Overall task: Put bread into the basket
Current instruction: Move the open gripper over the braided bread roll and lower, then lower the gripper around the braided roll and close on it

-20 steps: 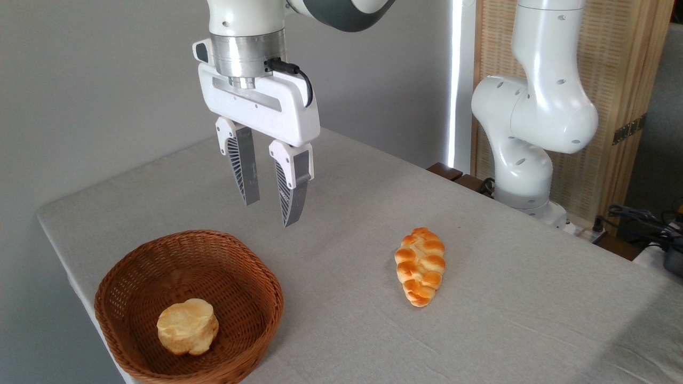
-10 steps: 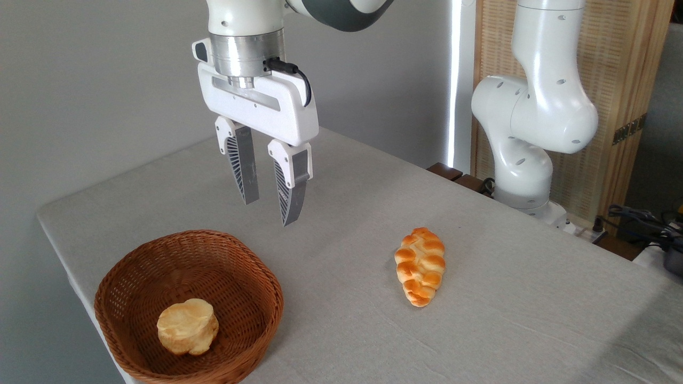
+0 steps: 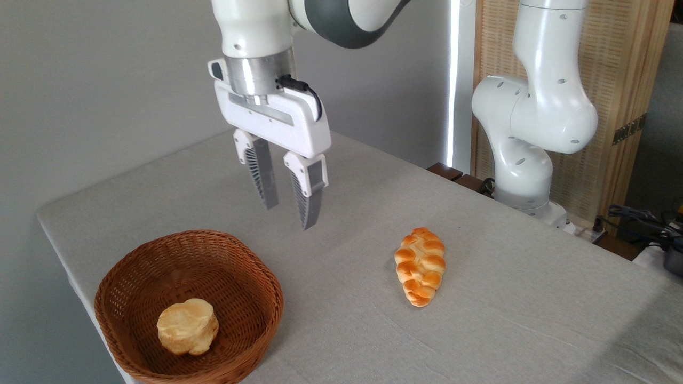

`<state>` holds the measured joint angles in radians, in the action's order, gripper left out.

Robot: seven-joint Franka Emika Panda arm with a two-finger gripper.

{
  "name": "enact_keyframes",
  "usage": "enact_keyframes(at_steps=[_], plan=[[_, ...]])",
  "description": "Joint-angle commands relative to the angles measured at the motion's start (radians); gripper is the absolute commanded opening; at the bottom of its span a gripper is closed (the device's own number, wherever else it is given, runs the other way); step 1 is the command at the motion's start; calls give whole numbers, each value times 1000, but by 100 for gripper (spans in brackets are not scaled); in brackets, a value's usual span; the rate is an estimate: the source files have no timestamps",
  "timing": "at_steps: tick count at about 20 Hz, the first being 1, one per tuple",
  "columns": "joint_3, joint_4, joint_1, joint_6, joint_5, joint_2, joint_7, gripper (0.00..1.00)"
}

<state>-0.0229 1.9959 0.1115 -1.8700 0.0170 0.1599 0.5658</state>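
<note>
- The pincer (image 3: 291, 209) hangs released and empty above the surface (image 3: 507, 298).
- The bread (image 3: 420, 265) looks light, glossy, perhaps squashy; it is best gripped across its wide middle.

A grey cloth-covered table (image 3: 507, 298) carries the basket (image 3: 133, 277) and, well apart, the bread (image 3: 420, 265).

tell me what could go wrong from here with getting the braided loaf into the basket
The gripper hangs open above the table, well left of the bread, whose knobby, glossy top could let the fingers slip if they close across the tapered end. The bun already lies in the basket, so a drop there may land the loaf on it or against the rim.
</note>
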Motion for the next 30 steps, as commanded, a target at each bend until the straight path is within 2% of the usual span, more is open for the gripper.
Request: enact_keyframes(at_steps=[1,6,10,13,15,17,26,30], plan=[[1,141,5,-5,15,98,-6,100],[20,276,4,6,12,184,-27,100],[110,340,-4,9,-2,240,-47,100],[213,348,-4,49,-34,251,-18,100],[233,350,-7,74,-71,251,12,100],[267,363,-13,71,-77,250,28,100],[282,385,-1,55,-58,161,81,100],[282,385,36,23,-42,145,85,100]])
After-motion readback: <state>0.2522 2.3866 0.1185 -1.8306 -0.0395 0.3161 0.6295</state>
